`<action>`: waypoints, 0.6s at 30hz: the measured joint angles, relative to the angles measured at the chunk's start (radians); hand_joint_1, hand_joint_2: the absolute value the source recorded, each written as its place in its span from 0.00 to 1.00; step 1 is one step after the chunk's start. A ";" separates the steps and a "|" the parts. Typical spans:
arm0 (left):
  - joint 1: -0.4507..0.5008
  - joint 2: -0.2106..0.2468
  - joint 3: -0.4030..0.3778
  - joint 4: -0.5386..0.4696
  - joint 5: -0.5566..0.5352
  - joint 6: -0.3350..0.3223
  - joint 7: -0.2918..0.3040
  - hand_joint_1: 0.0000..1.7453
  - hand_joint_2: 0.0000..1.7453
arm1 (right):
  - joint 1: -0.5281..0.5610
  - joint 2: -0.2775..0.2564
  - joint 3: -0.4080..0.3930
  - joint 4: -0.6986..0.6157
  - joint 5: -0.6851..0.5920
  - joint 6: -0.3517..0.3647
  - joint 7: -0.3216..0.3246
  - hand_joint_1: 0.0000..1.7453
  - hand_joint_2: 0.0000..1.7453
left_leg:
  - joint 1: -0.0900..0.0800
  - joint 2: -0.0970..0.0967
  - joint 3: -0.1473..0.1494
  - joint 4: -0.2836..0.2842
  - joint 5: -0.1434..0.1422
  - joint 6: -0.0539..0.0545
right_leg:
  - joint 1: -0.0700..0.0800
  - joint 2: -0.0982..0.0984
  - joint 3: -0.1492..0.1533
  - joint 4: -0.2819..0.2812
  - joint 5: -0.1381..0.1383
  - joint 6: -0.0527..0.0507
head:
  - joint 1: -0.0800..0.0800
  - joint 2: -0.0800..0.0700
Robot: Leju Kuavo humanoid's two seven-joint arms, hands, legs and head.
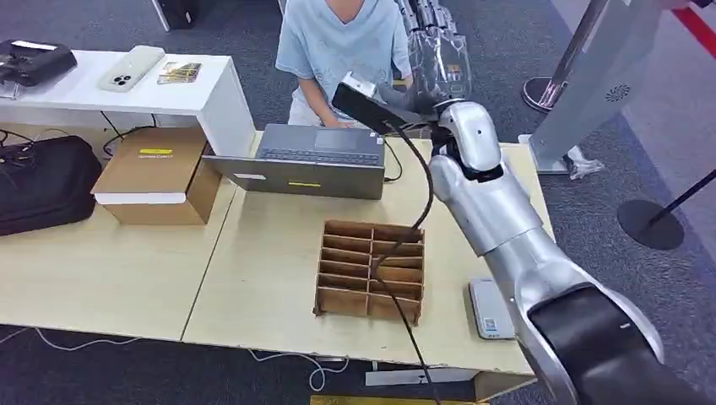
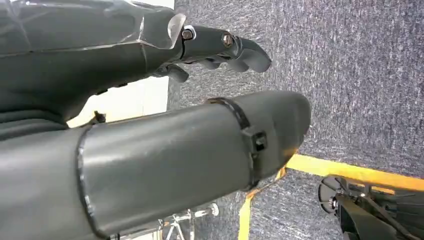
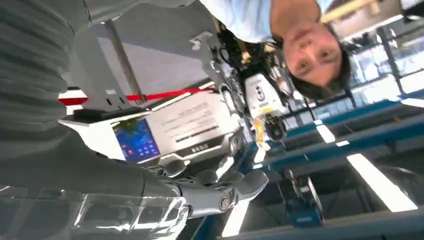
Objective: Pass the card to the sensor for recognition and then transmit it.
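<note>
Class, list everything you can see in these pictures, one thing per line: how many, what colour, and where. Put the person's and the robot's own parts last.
Table: one, pale wood, in front of the robot.
Divided box: one, brown, on the table in front of the laptop.
Laptop: one, grey, at the table's far edge.
Cardboard box: one, brown, left of the laptop.
Bag: one, black, far left on the table.
Flat device: one, grey, on the table right of the divided box.
White shelf: one, on the left of the table, with a phone on it.
Person: one, light blue shirt, behind the laptop.
Left robot hand: grey, over dark carpet, holding nothing.
Right robot hand: grey, raised towards the person; no card visible.
</note>
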 joint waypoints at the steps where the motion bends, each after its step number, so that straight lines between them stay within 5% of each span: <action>1: 0.000 0.000 0.000 0.000 0.000 0.000 0.000 0.00 0.00 | -0.014 0.006 0.000 0.024 0.002 0.006 0.006 0.00 1.00 | 0.000 0.000 0.000 0.000 0.000 0.000 | 0.000 0.000 0.000 0.000 0.000 0.000 | 0.001 0.000; 9: -0.002 0.003 -0.002 0.000 -0.002 0.000 0.003 0.00 0.00 | -0.134 0.067 0.000 0.258 0.055 0.049 0.065 0.00 1.00 | 0.000 0.000 0.000 0.000 0.000 0.000 | 0.000 0.000 0.000 0.000 0.000 0.000 | 0.000 0.000; 18: -0.002 0.005 -0.003 0.000 -0.002 0.000 0.002 0.00 0.00 | -0.182 0.088 -0.006 0.381 0.042 0.076 0.097 0.00 1.00 | 0.000 0.000 0.000 0.000 0.000 0.000 | 0.000 0.000 0.000 0.000 0.000 0.000 | 0.000 0.000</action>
